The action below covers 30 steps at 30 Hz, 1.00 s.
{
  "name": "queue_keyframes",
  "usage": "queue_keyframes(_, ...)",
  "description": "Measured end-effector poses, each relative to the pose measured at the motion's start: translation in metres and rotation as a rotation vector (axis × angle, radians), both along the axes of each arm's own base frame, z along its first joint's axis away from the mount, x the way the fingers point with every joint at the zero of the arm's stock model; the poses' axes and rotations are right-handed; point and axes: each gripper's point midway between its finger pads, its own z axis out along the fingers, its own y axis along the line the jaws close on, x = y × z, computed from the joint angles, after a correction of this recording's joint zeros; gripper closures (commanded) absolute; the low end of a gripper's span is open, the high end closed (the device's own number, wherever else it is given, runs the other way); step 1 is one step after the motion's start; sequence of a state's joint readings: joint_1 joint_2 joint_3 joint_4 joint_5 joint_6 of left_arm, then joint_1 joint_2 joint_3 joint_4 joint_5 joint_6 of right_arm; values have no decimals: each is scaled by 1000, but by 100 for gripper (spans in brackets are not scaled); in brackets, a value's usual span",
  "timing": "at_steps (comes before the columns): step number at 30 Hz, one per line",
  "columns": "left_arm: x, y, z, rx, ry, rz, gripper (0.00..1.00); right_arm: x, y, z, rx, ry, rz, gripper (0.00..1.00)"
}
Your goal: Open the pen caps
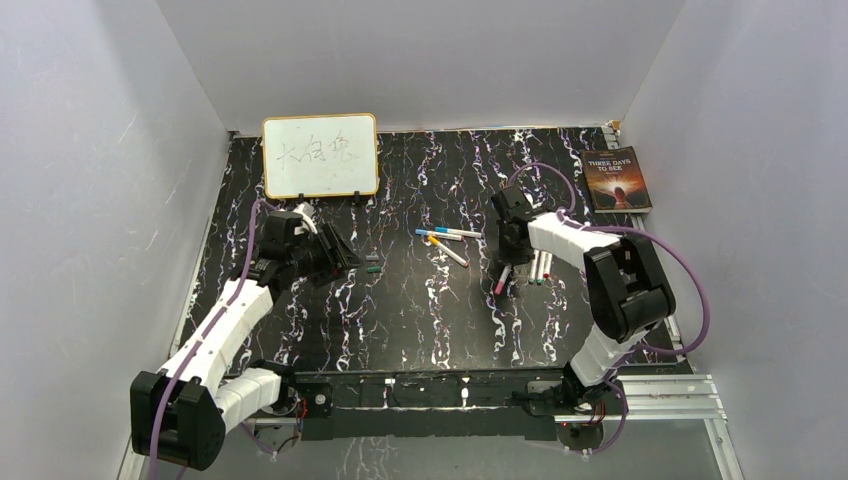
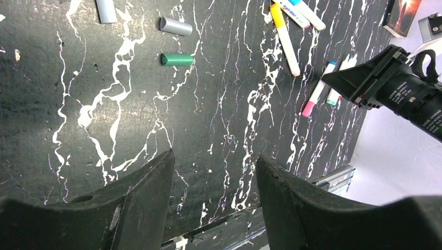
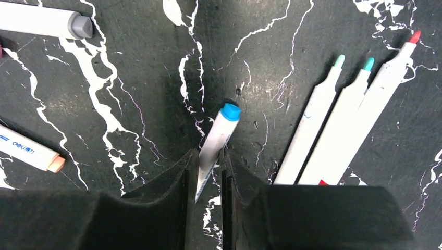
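Right gripper pinched on a pen, barrel at 6 o'clock of its blue end — light, stiff, slippery plastic; grip mid-barrel. Left gripper — jaws apart, empty.

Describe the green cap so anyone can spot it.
Start at the whiteboard at the far left. Just this side of its right corner, by the left gripper, lie loose caps. The green cap is the only coloured one among grey caps.

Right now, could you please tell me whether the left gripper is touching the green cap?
Apart. The left wrist view shows the green cap lying well beyond the open left gripper, with bare table between them.
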State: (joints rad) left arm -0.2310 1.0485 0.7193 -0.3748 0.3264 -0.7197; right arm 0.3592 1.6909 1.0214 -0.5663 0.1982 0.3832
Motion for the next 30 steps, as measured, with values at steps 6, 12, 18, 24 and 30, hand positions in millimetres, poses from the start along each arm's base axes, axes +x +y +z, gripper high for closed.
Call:
queue_keyframes(6,-3,0,-5,-4,13,2,43,-10,0,2,20,1,-3,81)
queue_keyframes(12,-1,-1,-3,-12,5,2,44,-28,11,11,97,-8,6,83)
queue_keyframes(18,-1,-2,-2,-18,4,4,44,-42,41,16,152,-11,56,81)
queue_keyframes(24,-3,-2,-3,-23,5,8,43,-59,69,17,152,0,121,71)
queue_keyframes(30,-4,-2,-1,-24,2,8,38,-44,50,33,43,-52,71,70)
